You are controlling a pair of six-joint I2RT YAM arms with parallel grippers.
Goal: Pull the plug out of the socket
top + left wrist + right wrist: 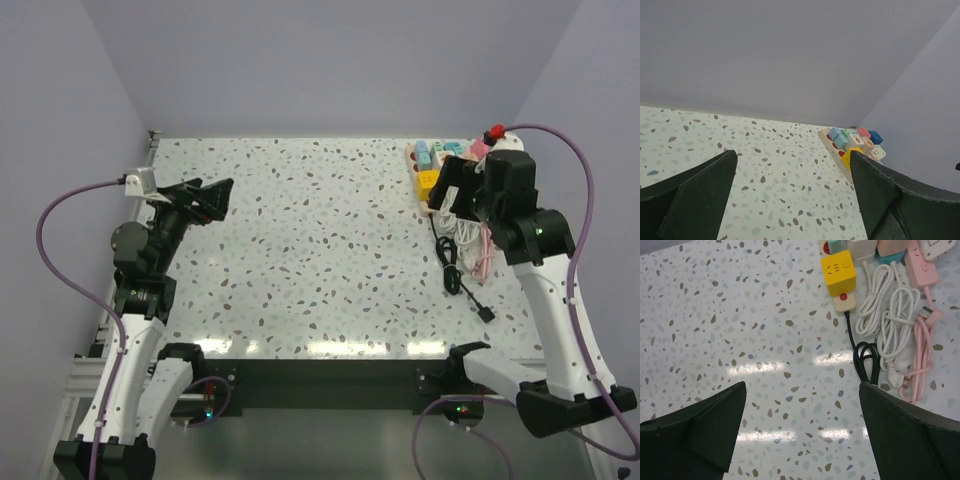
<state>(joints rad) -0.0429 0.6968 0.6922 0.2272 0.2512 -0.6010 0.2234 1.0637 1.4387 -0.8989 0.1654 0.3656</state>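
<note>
A beige power strip (421, 172) lies at the back right of the table with several coloured cube plugs in it. The yellow plug (838, 272) sits at its near end, by the last socket (845, 301). The yellow plug also shows in the left wrist view (850, 154) and the top view (428, 181). My right gripper (447, 192) hovers just in front of the strip, open and empty (802, 432). My left gripper (212, 197) is open and empty (792, 195) above the table's left side, far from the strip (831, 144).
Coiled white cables (887, 315), a pink cable (922, 352) and a black cable (865, 357) lie on the table in front of the strip. The black cable runs toward the near edge (470, 295). Walls close off the back and both sides.
</note>
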